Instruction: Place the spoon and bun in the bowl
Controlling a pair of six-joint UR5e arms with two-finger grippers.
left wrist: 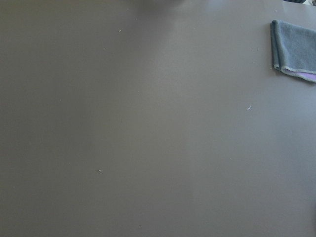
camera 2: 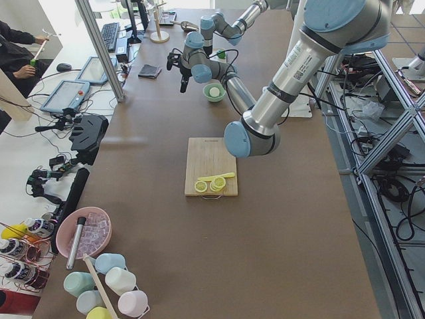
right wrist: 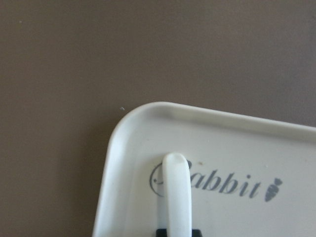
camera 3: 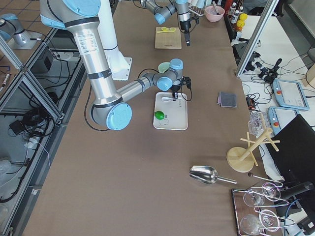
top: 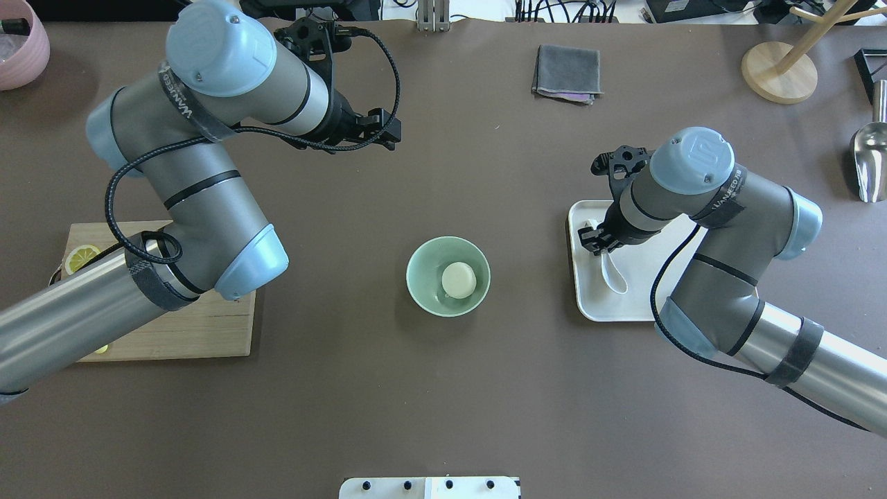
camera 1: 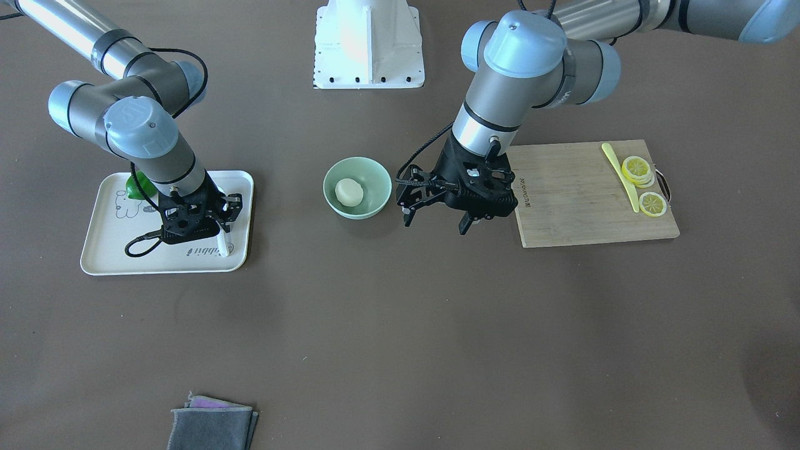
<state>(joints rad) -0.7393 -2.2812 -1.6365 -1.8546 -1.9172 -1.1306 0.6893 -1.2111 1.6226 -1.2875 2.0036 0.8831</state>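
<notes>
The white bun [camera 1: 349,191] [top: 459,280] lies inside the mint-green bowl [camera 1: 375,172] [top: 423,260] at the table's middle. The white spoon [top: 613,272] [camera 1: 223,245] is on the white tray [camera 1: 112,250] [top: 644,305]. My right gripper [camera 1: 220,232] [top: 597,240] is shut on the spoon's handle [right wrist: 177,197], low over the tray; the scoop points back toward the robot. My left gripper [camera 1: 435,220] [top: 378,132] is open and empty, held above the bare table between the bowl and the cutting board. The left wrist view shows only table and cloth.
A wooden cutting board [camera 1: 575,206] with lemon slices [camera 1: 637,167] and a yellow knife [camera 1: 619,172] lies on the robot's left. A green item [camera 1: 139,185] sits on the tray. A folded grey cloth [camera 1: 212,425] [left wrist: 294,49] lies on the far side.
</notes>
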